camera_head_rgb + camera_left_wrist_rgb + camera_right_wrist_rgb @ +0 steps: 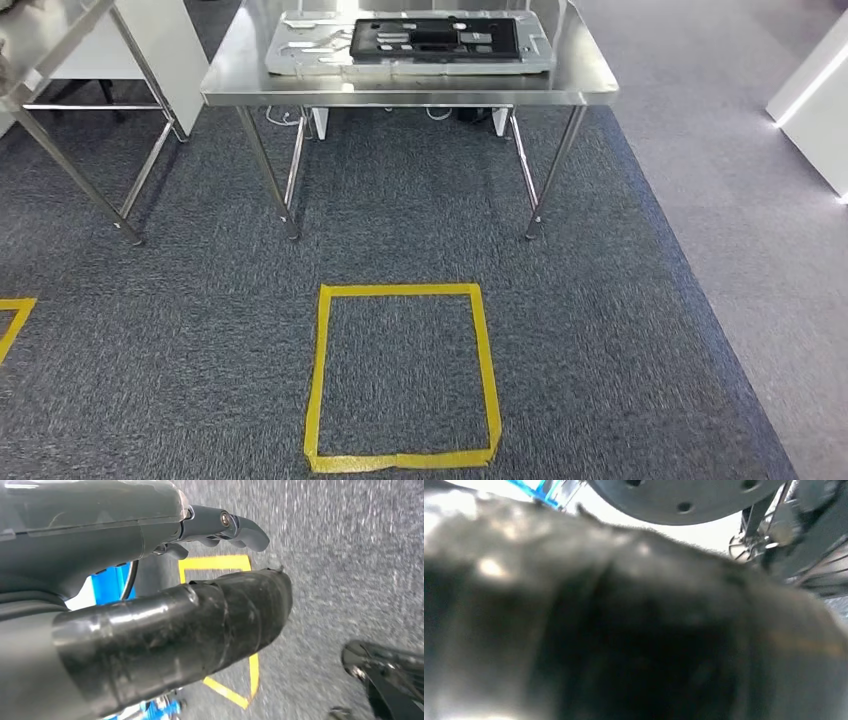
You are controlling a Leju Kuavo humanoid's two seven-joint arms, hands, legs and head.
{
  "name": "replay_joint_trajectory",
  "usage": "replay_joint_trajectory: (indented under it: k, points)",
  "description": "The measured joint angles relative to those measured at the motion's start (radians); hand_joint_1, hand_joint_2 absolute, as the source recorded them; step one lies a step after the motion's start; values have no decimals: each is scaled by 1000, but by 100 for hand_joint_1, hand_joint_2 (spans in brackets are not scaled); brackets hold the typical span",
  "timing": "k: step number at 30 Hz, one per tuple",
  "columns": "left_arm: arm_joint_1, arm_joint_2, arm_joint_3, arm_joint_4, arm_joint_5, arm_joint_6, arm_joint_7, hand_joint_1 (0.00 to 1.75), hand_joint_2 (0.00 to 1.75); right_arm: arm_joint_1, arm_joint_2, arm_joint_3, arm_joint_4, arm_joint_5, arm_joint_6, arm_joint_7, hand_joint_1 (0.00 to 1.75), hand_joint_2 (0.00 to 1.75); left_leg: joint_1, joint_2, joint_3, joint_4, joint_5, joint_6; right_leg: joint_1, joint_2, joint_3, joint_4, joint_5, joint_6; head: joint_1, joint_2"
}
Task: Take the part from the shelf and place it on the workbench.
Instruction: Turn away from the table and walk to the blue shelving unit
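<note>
While facing the steel counter [400,90] across the carpet, seems late in the task: black part [435,38] already rests there on a grey tray [300,50], well apart from left hand [220,527]. Left hand hangs over yellow floor square [215,562], fingers extended, apparently empty; right hand [624,630] blurred, cannot tell. Next: probably nothing but confirming placement.

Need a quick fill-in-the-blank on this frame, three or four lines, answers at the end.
1. The black panel lies on a grey tray on the steel ____.
2. The square taped on the carpet is ____ in colour.
3. The table stands ____ the taped square, as seen from the head view.
4. The left hand hangs over the ____.

Answers: table; yellow; beyond; carpet
</note>
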Motion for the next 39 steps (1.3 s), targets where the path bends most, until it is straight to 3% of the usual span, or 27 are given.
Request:
replay_joint_trajectory:
  k: [1,2,4,5,7,8,9,11,12,13,15,17,19,20,22,23,24,27,28,30,31,32,34,36,37,38,39]
  points:
    - [-1,2,0,0,-2,-1,-3,0,0,-4,0,-2,4,0,1,-5,0,0,0,11,-19,9,7,-3,-1,-10,47,-41,25,-1,0,0]
    - [-4,3,0,0,-4,-2,-6,0,0,-8,0,-3,7,0,2,-8,0,0,-2,20,-34,20,13,-7,1,-29,112,-110,30,-5,0,0]
    - [-6,5,-2,0,-6,-4,-12,0,0,-16,-2,-4,12,1,4,-13,0,0,-4,37,-53,39,25,-17,9,-66,220,-257,-2,-17,0,0]
    - [-8,6,-3,0,-6,-5,-15,0,0,-18,-2,-4,15,1,4,-15,0,0,-4,47,-58,44,33,-22,14,-73,244,-299,-16,-24,0,0]
    - [-10,7,-6,0,-6,-5,-21,0,0,-19,-3,-5,26,3,5,-20,0,0,0,61,-64,46,45,-37,15,-59,229,-318,-7,-41,0,0]
    - [-11,8,-8,0,-6,-6,-25,0,0,-21,-3,-5,30,3,6,-24,0,0,2,47,-69,54,31,-45,14,-51,217,-321,6,-51,-1,0]
    - [-10,9,-9,0,-6,-6,-28,0,0,-22,-3,-6,34,5,7,-27,0,0,4,22,-79,77,-1,-52,12,-43,202,-323,20,-60,-1,0]
    - [-6,10,-12,0,-6,-7,-32,0,0,-24,-4,-8,40,10,11,-33,0,0,7,-38,-104,174,-105,-59,14,-27,168,-322,48,-72,-2,0]
    - [-2,11,-14,0,-6,-7,-33,0,0,-24,-4,-9,42,13,12,-35,0,0,7,-52,-114,235,-147,-59,16,-16,147,-320,62,-74,-2,0]
    - [0,12,-16,0,-5,-7,-33,0,0,-23,-4,-9,44,15,14,-38,0,0,7,-58,-116,283,-168,-59,17,-3,126,-316,76,-75,-3,0]
    - [2,13,-17,0,-1,-7,-33,0,0,-22,-5,-9,49,19,17,-45,0,0,7,-63,-80,290,-140,-55,19,21,86,-306,100,-72,-3,0]
    - [2,13,-18,0,1,-7,-31,0,0,-20,-4,-10,53,18,23,-60,0,0,7,-88,17,168,-90,-45,19,44,52,-291,121,-66,-2,0]
    - [2,12,-21,0,0,-5,-28,0,0,-18,-2,-12,54,12,27,-81,0,0,5,-124,104,30,-85,-36,21,63,26,-280,143,-57,-2,0]
    - [3,11,-23,0,0,-5,-27,0,0,-16,-1,-14,54,9,29,-90,0,0,3,-132,122,-6,-91,-33,21,72,18,-279,154,-52,-2,0]
    - [1,7,-27,0,-2,-3,-25,0,0,-7,-1,-21,55,4,29,-101,0,0,3,-115,118,-22,-83,-26,20,85,10,-283,174,-39,-2,0]
    - [1,5,-29,0,-4,-2,-24,0,0,-4,-2,-24,56,2,28,-104,0,0,4,-102,111,-25,-72,-19,20,77,5,-278,165,-34,-2,0]
    - [1,3,-33,0,-7,1,-24,0,0,0,-2,-27,57,0,27,-107,0,0,6,-89,102,-28,-60,-11,19,62,-3,-259,136,-29,-1,0]
    - [6,-7,-49,0,-24,13,-33,0,0,8,-2,-34,57,-3,31,-117,0,0,7,-46,65,-27,-30,1,10,14,-44,-92,-13,-10,1,0]
    - [8,-11,-54,0,-30,17,-40,0,0,13,-3,-37,57,-4,35,-119,0,0,7,-31,50,-24,-21,-1,6,10,-52,-32,-36,-2,1,0]
    - [9,-16,-64,0,-36,23,-55,0,0,20,-5,-43,57,-3,43,-118,0,0,8,-3,17,-14,-7,-6,-4,3,-26,6,-12,10,1,0]
    - [8,-18,-68,0,-36,23,-65,0,0,23,-7,-45,57,-2,46,-117,0,0,8,8,2,-7,-2,-10,-8,-6,15,-31,15,13,1,0]
    - [7,-20,-71,0,-35,23,-76,0,0,23,-8,-47,57,0,49,-116,0,0,8,18,-10,0,2,-15,-10,-24,73,-96,29,14,1,0]
    - [7,-21,-74,0,-31,21,-98,0,0,24,-13,-51,56,2,50,-118,0,0,7,37,-27,17,8,-28,-6,-64,185,-249,12,6,0,0]
    - [5,-22,-77,0,-28,20,-109,0,87,28,-16,-55,55,6,55,-125,0,0,7,59,-31,25,16,-42,4,-71,220,-318,-10,-13,1,0]
    - [2,-22,-79,0,-27,20,-111,0,131,34,-16,-58,50,10,65,-124,0,0,9,66,-30,25,19,-50,4,-61,214,-321,-5,-25,1,0]
    - [0,-22,-82,0,-25,20,-111,0,175,44,-16,-60,36,17,86,-115,0,0,12,55,-32,31,13,-56,4,-53,210,-324,1,-36,2,0]
    - [-1,-23,-84,0,-23,19,-111,0,175,59,-14,-64,8,28,117,-92,0,0,15,30,-40,51,-7,-62,3,-46,207,-328,8,-46,1,0]
